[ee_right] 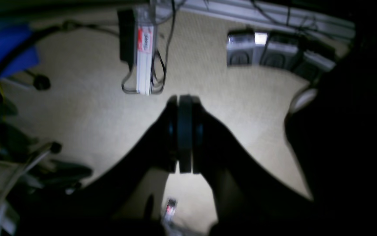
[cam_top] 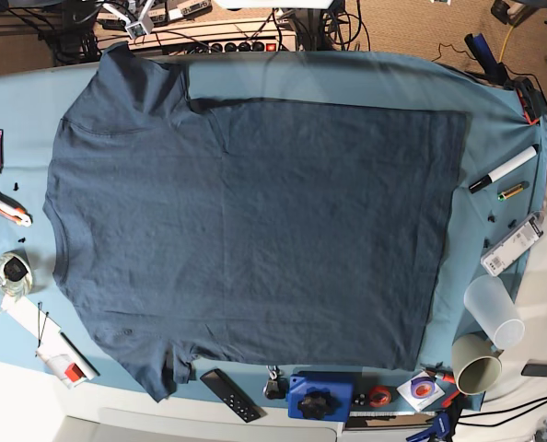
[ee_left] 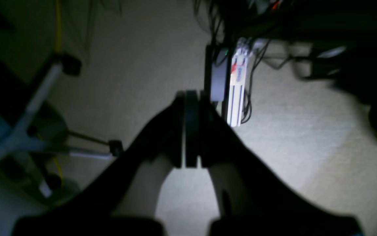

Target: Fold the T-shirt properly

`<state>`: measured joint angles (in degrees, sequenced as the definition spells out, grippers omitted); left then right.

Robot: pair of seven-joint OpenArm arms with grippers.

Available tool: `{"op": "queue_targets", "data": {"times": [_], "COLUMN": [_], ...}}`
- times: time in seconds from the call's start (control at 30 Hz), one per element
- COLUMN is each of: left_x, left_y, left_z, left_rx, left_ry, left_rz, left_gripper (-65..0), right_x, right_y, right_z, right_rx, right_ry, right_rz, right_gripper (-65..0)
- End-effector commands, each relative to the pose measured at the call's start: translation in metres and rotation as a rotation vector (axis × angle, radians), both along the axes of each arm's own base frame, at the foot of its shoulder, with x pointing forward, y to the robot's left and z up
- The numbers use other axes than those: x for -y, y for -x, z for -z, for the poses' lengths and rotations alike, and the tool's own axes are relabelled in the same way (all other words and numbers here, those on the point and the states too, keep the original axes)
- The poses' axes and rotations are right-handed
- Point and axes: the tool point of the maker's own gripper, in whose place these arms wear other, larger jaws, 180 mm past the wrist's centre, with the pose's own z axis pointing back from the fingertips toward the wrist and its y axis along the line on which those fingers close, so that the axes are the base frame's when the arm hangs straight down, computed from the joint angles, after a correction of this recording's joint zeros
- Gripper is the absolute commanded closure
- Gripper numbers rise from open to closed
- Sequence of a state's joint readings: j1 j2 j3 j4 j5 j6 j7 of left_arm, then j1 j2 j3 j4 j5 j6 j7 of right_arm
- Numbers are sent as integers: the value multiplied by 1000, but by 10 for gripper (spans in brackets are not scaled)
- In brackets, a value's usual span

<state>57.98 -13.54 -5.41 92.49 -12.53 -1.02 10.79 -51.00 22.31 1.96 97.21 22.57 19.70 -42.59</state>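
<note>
The dark navy T-shirt [cam_top: 255,239] lies spread flat on the teal table cloth [cam_top: 494,110] in the base view, collar to the left, hem to the right, one sleeve at the top left and one at the bottom left. Only a bit of each gripper shows at the top edge of the base view. In the left wrist view my left gripper [ee_left: 191,98] is shut with nothing between its fingers, and carpet floor lies beyond it. My right gripper [ee_right: 185,98] is likewise shut and empty over the floor. The T-shirt does not show in either wrist view.
Small items ring the shirt: a marker [cam_top: 504,169] and a white box [cam_top: 513,244] at the right, two cups [cam_top: 494,311] [cam_top: 476,363] at the lower right, a remote [cam_top: 227,382] and blue block [cam_top: 320,396] at the front, and pliers [cam_top: 2,204] and a tape roll [cam_top: 11,272] at the left.
</note>
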Motion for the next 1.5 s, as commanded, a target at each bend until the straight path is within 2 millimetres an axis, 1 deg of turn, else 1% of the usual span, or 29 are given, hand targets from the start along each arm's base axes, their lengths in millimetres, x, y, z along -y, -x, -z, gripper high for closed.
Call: {"op": "queue_targets", "data": {"times": [0.0,0.13,0.2,0.3,0.47,0.53,0.63,0.73,0.87,0.9,1.0,1.03,1.07,1.17,1.3,1.4,1.47], "left_x": [3,19,25,31,37,36,35,34,34,34,34,34,34,34,34,33,34], "left_y": [-4,-25,-29,-40,-68,-77,-88,-98,-102,-102,-100,-100,-100,-100,-100,-100,-100], "left_z": [-16,-61,-76,-91,-116,-123,-129,-131,-131,-131,-130,-130,-130,-130,-130,-130,-130], "left_rx": [40,134,134,138,234,267,305,334,342,340,329,327,327,327,328,328,328], "left_ry": [6,40,51,60,48,17,-15,-30,-31,-31,-32,-33,-33,-33,-33,-33,-33], "left_rz": [9,31,42,57,94,130,163,175,174,174,175,175,175,175,175,174,175], "left_gripper": [0,0,0,0,0,0,0,0,0,0,0,0,0,0,0,0,0], "right_x": [-1,-4,0,5,22,30,43,53,60,61,67,70,72,79,85,91,89], "right_y": [-6,-24,-31,-47,-84,-96,-110,-122,-127,-126,-124,-123,-122,-115,-118,-120,-118], "right_z": [-13,-57,-77,-108,-152,-165,-178,-186,-189,-188,-187,-186,-186,-182,-177,-164,-153], "right_rx": [36,117,144,211,373,425,487,541,564,559,542,536,529,478,477,464,438], "right_ry": [-9,-28,-19,-11,59,98,150,184,223,236,282,301,313,340,333,290,224], "right_rz": [-10,6,8,-11,-19,-24,-12,24,32,10,-25,-27,-21,15,46,109,144], "right_gripper": [0,0,0,0,0,0,0,0,0,-30,-260,-307,-319,-319,-318,-318,-318]}}
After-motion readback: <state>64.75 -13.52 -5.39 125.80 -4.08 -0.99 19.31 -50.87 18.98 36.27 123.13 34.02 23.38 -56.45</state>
